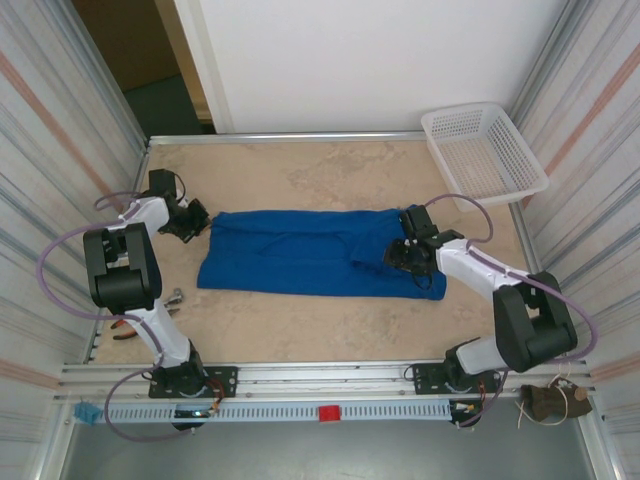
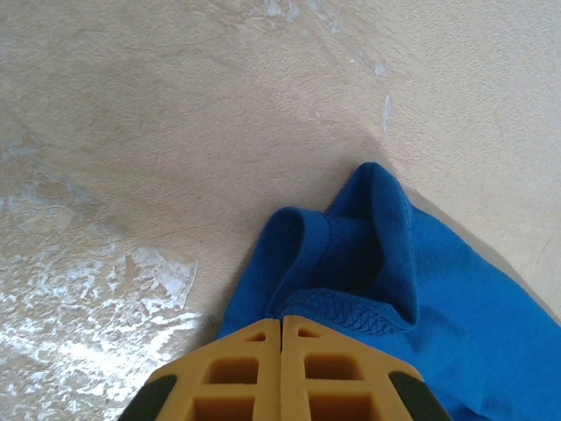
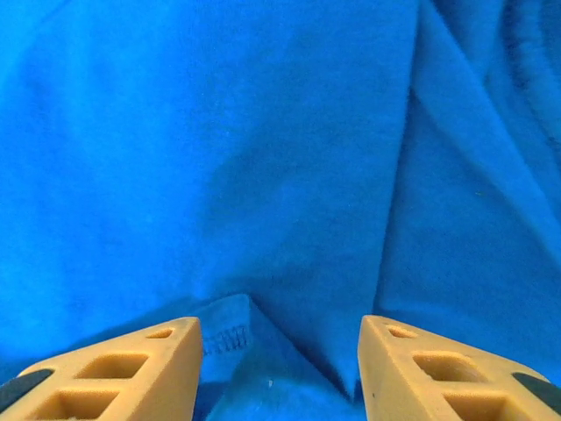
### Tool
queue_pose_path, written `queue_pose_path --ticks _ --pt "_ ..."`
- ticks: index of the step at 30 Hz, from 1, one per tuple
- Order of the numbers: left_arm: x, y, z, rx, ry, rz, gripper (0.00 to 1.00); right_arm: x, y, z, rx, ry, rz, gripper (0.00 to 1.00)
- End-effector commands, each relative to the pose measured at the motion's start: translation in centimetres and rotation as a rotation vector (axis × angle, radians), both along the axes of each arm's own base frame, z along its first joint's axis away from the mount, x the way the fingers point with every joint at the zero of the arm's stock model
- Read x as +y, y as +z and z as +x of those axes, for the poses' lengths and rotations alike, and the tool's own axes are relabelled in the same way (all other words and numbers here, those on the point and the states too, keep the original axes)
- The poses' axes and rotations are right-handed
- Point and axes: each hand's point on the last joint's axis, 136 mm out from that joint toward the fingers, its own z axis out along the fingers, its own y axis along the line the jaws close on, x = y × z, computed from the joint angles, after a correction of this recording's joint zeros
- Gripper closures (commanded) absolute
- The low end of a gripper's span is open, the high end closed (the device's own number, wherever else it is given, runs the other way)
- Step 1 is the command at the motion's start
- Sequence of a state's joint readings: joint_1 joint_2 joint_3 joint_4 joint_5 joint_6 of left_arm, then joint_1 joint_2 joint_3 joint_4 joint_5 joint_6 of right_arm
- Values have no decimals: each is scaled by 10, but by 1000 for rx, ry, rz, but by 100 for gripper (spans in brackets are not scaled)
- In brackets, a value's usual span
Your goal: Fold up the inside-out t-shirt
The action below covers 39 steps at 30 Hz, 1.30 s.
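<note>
Table: a beige, mottled stone-look table (image 1: 300, 320) is seen between ribbed metal side walls; the shirt and the basket are carried on it.

T-shirt, place: the royal-blue soft cloth inside-out t-shirt (image 1: 300, 255) is laid on the middle of the table, between the two arms and well apart from the basket.

T-shirt, look: it is stretched out as a long flat band from left to right, with soft creases running along its length. In the left wrist view, a bunched fold of the cloth (image 2: 491, 324) with a stitched hem is raised off the table. In the right wrist view, overlapping layers (image 3: 219, 158) and a stitched edge are seen.

Basket: a white plastic lattice basket (image 1: 485, 155) is set at the far right corner; its lattice floor is seen bare throughout.

Right pincer: the right pincer (image 1: 408, 255) is held over the shirt's right end. Its yellow fingers (image 3: 114, 368) are parted about halfway, and nothing is gripped.

Left pincer: the left pincer (image 1: 192, 222) is placed at the shirt's left end. Its jaws are pressed together (image 2: 280, 329), with the stitched hem just beyond the tips.
</note>
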<state>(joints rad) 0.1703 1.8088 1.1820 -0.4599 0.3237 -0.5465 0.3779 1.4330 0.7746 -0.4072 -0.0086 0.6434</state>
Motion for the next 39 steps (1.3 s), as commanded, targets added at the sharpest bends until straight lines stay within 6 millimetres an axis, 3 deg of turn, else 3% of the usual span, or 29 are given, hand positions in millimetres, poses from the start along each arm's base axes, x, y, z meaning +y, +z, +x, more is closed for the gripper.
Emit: queue_pose_path --ticks 1,4,5,11,17,18,20,21,25,31,35,39 --pt "2 15 3 -26 -10 3 100 7 -7 9 -2 22 20 62" --pt "2 14 2 -22 -11 2 100 8 -12 9 16 33 19 96" --pt "2 14 2 -23 -11 3 100 8 -11 7 16 35 19 100" --pt "2 13 0 -23 -14 5 100 -2 7 -22 -27 31 29 100" --pt "1 7 -1 -13 -13 -1 100 -12 5 -66 -31 3 26 100" --pt "1 7 -1 -13 -14 -1 100 -13 5 -72 -34 -6 22 97" --pt "1 8 0 -15 -15 -2 100 -18 7 -81 -53 -39 21 74" --pt "1 8 0 -16 -15 -3 100 -18 11 -81 -76 -50 33 70" --pt "0 11 2 -20 -18 -5 100 -8 32 -62 -156 -42 72 67" --pt "0 14 3 -24 -24 -4 100 39 42 -25 -155 148 4 55" --pt "-1 18 4 -31 -30 -11 100 79 40 -7 -158 262 -32 47" --pt "-2 23 5 -39 -33 -15 100 102 28 4 -139 304 -42 46"
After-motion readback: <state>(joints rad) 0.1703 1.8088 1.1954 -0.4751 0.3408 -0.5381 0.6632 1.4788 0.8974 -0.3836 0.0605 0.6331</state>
